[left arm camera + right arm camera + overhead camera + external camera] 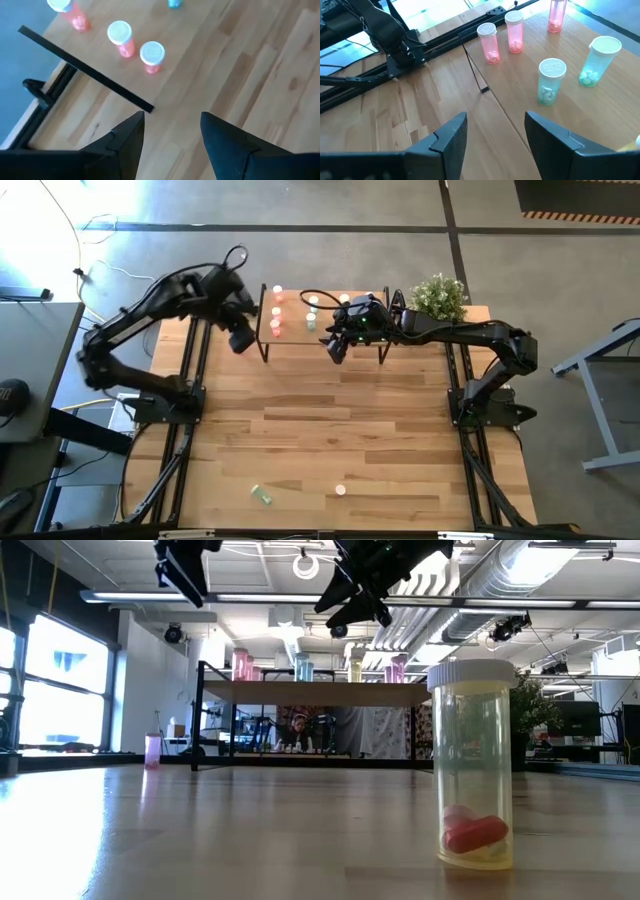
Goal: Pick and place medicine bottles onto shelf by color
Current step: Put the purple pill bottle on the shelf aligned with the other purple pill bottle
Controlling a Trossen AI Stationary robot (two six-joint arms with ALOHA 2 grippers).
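Shelf [322, 330] stands at far edge of the table [330, 430], beside a potted plant [438, 297]. On its wooden top: three pink/red bottles [488, 42] at the left-arm end, upright, in a loose cluster; next to them toward the plant, two green bottles [551, 80], also upright, slightly apart. Further bottles toward the plant end of the shelf, colours hard to tell from above.

Off the shelf: a yellow bottle [473, 762] w/ red pills stands upright on the table, well away from the shelf at the near edge. A green bottle [262, 495] lies on its side, also near edge, apart from the yellow one. One pink bottle [152, 748] stands on the table, off to one side of the shelf in the low view.

Right gripper [495, 135] hovers above shelf, near the green pair; fingers spread, nothing held. Left gripper [170, 135] hovers just off the shelf's pink end, over the tabletop; fingers apart, empty.
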